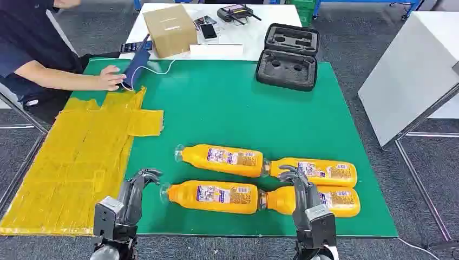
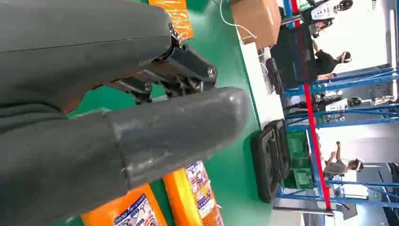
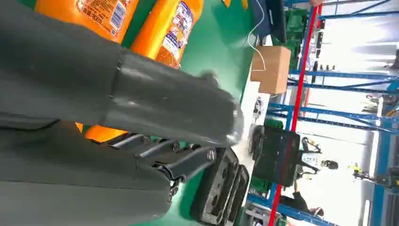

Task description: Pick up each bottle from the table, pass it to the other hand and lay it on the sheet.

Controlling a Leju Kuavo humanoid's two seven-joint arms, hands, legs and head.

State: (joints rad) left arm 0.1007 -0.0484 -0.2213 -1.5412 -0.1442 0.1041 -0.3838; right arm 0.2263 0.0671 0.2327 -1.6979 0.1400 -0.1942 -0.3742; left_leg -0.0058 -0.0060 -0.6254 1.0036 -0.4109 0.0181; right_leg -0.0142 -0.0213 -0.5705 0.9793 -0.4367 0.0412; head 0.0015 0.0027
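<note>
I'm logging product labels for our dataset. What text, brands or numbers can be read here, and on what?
"800%": seems to read so on the label of an orange bottle in the right wrist view; the rest is blurred.
Labels on the four bottles in the head view, such as this bottle: too small to read.
Cardboard box sticker: unreadable.

Bottles: we see four orange bottles with printed labels, all lying on their sides on the green table, in two rows of two.
Far left bottle (image 1: pixel 222 159): cap end towards the yellow sheet, tilted slightly.
Far right bottle (image 1: pixel 316 171): its neck meets the far left bottle's base.
Near left bottle (image 1: pixel 211 196): lies parallel to the far row, clear cap pointing towards the sheet.
Near right bottle (image 1: pixel 338 201): partly hidden; its neck meets the near left bottle's base.
Sheet (image 1: pixel 70 168): yellow, wrinkled, spread flat over the table's left side, no bottle on it.
</note>
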